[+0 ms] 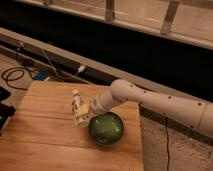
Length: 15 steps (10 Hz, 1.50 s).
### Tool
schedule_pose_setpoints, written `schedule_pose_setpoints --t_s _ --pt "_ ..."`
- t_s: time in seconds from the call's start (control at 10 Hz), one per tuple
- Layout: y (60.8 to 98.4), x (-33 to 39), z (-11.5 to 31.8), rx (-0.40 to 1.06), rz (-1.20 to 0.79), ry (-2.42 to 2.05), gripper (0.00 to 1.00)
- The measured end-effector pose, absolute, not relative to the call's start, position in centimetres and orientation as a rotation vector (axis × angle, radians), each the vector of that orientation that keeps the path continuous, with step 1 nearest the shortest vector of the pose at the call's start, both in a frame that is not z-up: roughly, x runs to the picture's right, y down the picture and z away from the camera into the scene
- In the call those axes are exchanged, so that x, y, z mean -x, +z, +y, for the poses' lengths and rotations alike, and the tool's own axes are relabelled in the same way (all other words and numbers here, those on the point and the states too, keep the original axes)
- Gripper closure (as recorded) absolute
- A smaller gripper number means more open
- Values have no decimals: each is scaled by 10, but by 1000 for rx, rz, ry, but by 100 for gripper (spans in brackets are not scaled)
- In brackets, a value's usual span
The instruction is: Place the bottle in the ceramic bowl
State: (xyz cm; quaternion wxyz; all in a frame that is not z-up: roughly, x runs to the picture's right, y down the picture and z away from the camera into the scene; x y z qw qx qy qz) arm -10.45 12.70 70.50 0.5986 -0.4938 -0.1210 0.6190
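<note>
Wood planks make up the table (45,145), and the bowl (106,128) sits on it, close to the right edge. The bowl is glossy dark green with a paler, speckled inside, stands upright, and has nothing in it.

Just left of the bowl is the bottle (76,101), close to the rim but outside it. It is nearly upright and tilts slightly, with its white cap above and its pale yellowish label lower down. The gripper (81,114) is at that lower part, also just left of the bowl, and its fingers are pinched onto the bottle around the label. Whether the bottle's base touches the table cannot be told.

The white arm (150,102) comes in from the right of the bowl, passes behind it and bends down towards the bottle.

Far left of the bowl, beyond the table, dark cables (15,75) lie coiled on the ground. Behind the bowl a pale ledge (60,55) runs slantwise under a dark wall. Right of the bowl, past the table edge, is speckled floor (170,147).
</note>
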Motion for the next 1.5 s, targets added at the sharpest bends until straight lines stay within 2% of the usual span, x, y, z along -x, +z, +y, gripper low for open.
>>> schedule_pose_setpoints --t_s 0.7,1.0,1.2,1.5 --pt "697 94 123 1105 -295 1471 100" --pt "673 48 130 1029 -300 1562 100" --pt "658 -5 150 984 -289 1644 100" --pt "655 -41 168 980 -273 1693 100"
